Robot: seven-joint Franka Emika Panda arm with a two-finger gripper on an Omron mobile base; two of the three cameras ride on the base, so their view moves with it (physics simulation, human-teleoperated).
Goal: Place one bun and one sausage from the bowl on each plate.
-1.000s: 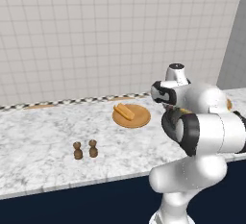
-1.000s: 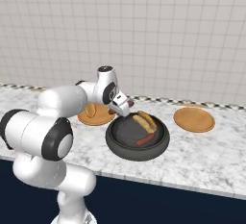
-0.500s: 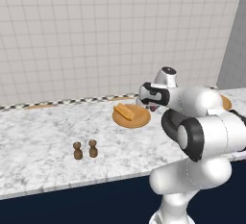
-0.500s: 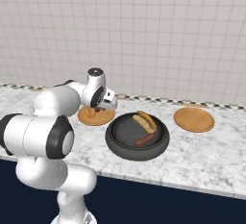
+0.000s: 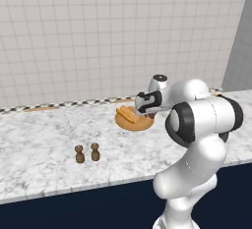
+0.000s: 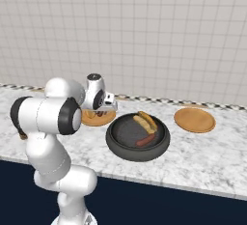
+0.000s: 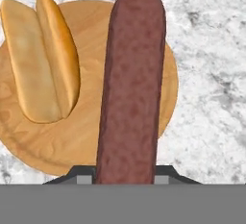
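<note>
Left base view: you see the two-finger gripper (image 5: 150, 115) over the near orange-brown wooden plate (image 5: 129, 123), which carries a tan split bun (image 5: 126, 114); two small brown shakers (image 5: 87, 153) stand close together on the marble counter (image 5: 44, 139).

Right base view: the dark grey-black round bowl (image 6: 138, 136) holds one bun and one sausage; a second plate (image 6: 194, 119) lies beyond it (bare).

Hand view: your jaws are clamped on a reddish-brown sausage (image 7: 132, 83), above the plate beside the bun.

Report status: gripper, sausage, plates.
Gripper shut on reddish-brown sausage, above near orange-brown wooden plate with split tan bun. Far plate bare. Dark bowl holds rest. Nothing blocking.
</note>
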